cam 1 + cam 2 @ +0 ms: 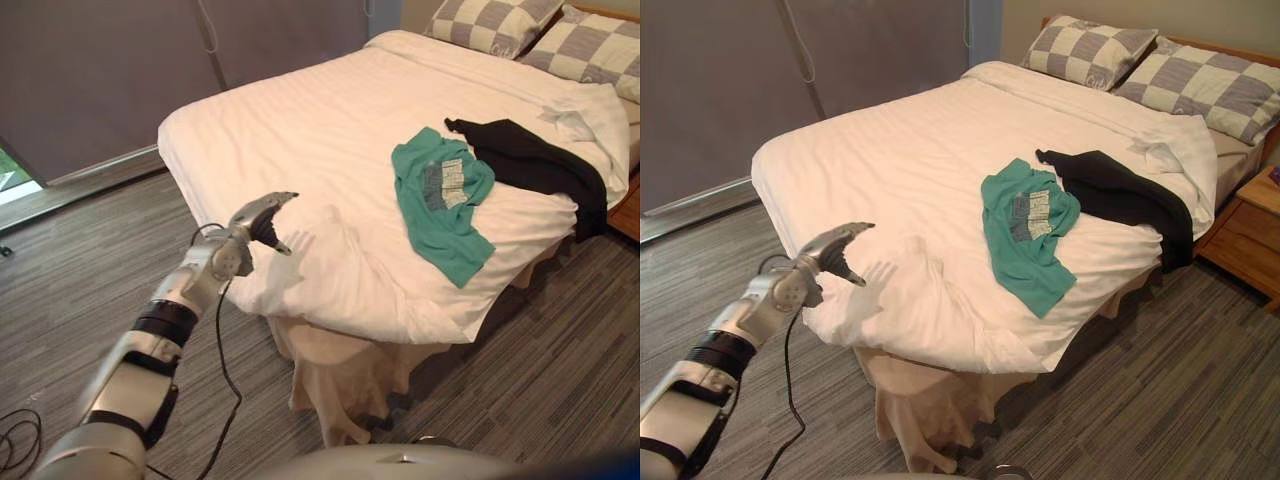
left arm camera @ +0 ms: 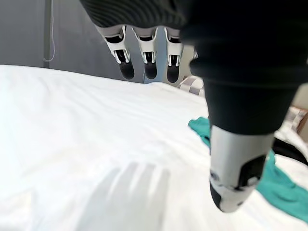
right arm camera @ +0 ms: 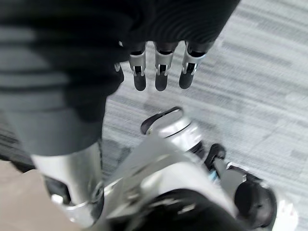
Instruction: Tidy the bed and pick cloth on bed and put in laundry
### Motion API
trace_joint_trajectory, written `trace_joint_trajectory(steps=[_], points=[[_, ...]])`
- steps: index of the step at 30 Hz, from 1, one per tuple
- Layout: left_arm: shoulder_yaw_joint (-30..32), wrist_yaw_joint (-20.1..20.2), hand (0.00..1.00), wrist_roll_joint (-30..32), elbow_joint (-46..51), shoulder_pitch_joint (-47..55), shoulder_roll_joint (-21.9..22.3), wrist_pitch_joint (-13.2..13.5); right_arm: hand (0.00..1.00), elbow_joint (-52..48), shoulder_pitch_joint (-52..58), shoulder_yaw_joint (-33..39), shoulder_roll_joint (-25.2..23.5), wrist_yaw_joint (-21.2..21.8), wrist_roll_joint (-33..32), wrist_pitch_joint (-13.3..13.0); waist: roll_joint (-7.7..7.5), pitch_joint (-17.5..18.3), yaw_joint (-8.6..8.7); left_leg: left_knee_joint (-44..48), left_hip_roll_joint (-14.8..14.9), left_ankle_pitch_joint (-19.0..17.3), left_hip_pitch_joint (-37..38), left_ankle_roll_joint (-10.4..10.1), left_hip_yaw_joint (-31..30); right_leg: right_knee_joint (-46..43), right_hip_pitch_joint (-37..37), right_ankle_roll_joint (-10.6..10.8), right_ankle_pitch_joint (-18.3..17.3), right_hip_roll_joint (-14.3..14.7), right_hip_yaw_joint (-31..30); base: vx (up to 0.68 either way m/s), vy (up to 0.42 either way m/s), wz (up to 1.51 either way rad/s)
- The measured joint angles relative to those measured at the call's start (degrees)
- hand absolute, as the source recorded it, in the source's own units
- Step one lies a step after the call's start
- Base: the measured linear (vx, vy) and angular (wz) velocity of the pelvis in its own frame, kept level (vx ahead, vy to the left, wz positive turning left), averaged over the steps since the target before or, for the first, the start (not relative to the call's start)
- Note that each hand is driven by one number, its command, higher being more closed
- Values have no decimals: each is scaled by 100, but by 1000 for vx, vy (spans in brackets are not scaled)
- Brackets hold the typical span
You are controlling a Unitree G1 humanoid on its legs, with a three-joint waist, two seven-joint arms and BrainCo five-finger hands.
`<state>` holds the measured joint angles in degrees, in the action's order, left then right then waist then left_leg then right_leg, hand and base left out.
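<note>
The teal shirt (image 1: 440, 200) lay crumpled on the bed (image 1: 300, 110), toward the side near the foot end, with a black garment (image 1: 535, 160) touching its far edge and trailing over the side of the mattress; whether that one was a jacket or trousers was hard to tell. Neither was in a hand. The left hand (image 1: 262, 220) hovered above the bunched near corner of the white cover (image 1: 330, 270), fingers (image 2: 150, 57) relaxed and holding nothing, well apart from the shirt. The right hand (image 3: 161, 70) hung over the floor with its fingers straight, also empty. The step in hand looked like reaching for the cloth, so the arm would probably need to come down on the cover's bunched near corner, gathering enough folds for a firm hold. Two checked pillows (image 1: 490, 22) sat at the head, a wooden bedside table (image 1: 1250, 235) stood beside them, and grey striped floor (image 1: 90, 260) ran to a dark wall panel (image 1: 110, 70)
</note>
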<state>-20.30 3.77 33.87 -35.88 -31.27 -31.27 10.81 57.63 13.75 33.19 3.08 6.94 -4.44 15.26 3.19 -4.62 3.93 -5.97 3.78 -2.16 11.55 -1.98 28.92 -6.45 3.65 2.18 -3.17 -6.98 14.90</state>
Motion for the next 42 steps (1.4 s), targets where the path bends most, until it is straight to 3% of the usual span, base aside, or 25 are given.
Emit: trace_joint_trajectory(steps=[5, 8, 12, 13, 19, 24, 27, 30, 35, 40, 42], points=[[-179, -42, 0, 830, -441, -7, 248, -465, 0, -172, 16, -168, -58, -35, -191, -77, -44, -32, 18, 2, -119, 14, 156, -45, 159, -283, -48, 39, -104, -156, 33, -24, 35, -12], [-162, -246, 0, 864, -594, -6, 465, -710, 0, -198, 19, -254, -34, -67, -228, -75, -80, -61, 32, 2, -190, -77, 122, 38, 187, -528, -159, 88, -215, -312, 46, -50, 33, 11], [-157, -274, 0, 1213, -864, 8, 824, -840, 0, -308, -121, -475, -33, -155, -442, -74, -205, -108, 45, 308, -213, -176, -283, 82, 490, -1031, -710, 115, -362, -557, 51, -73, 3, 3], [-163, -320, 100, 1253, -1018, 18, 992, -937, 0, -353, -239, -544, -27, -191, -450, -76, -244, -146, 68, 486, -215, -244, -498, 99, 573, -1178, -942, 141, -407, -652, 37, -70, -3, -1], [-174, -993, 100, 1224, -1344, 71, 1618, -1539, 0, -485, -507, -690, -33, -279, -956, -346, -175, -352, 201, 720, -324, -230, -874, 134, 773, -1722, -1584, 173, -622, -933, -15, 35, 0, -2], [-192, -1318, 100, 1164, -1351, 60, 1736, -1794, 0, -554, -528, -690, -32, -357, -1051, -572, -59, -409, 264, 710, -386, -232, -897, 130, 808, -2005, -1770, 179, -820, -1025, -63, 95, -34, -1], [-216, -1541, 100, 930, -1398, 72, 1739, -1818, 0, -555, -519, -682, -33, -375, -985, -693, -59, -409, 284, 705, -400, -236, -892, 103, 810, -2148, -1837, 189, -919, -1065, -69, 84, -48, 1], [-219, -1643, 100, 739, -1392, 72, 1733, -1650, 0, -544, -486, -647, -32, -385, -770, -868, -54, -406, 286, 694, -446, -229, -848, 92, 803, -2268, -1836, 198, -972, -1138, -56, 51, -19, 5], [-207, -1636, 100, 455, -915, 76, 1581, -1015, 0, -414, -413, -444, -92, -445, -556, -1015, -53, -394, 236, 694, -520, -226, -741, 97, 575, -2267, -1576, 245, -996, -1291, 166, -12, 23, 23], [-207, -1117, 100, -356, 453, 198, 874, -367, 0, -300, -177, -434, -98, -499, -544, -1063, -72, -351, 94, 515, -537, -203, -570, 113, 118, -2007, -1007, 311, -971, -1329, 609, -32, 11, 36], [-195, -898, 100, -580, 920, 428, 639, -236, 0, -267, -140, -434, -94, -499, -546, -1052, -84, -342, 39, 450, -534, -164, -492, 137, 13, -1924, -857, 328, -956, -1310, 722, 10, 2, 31]])
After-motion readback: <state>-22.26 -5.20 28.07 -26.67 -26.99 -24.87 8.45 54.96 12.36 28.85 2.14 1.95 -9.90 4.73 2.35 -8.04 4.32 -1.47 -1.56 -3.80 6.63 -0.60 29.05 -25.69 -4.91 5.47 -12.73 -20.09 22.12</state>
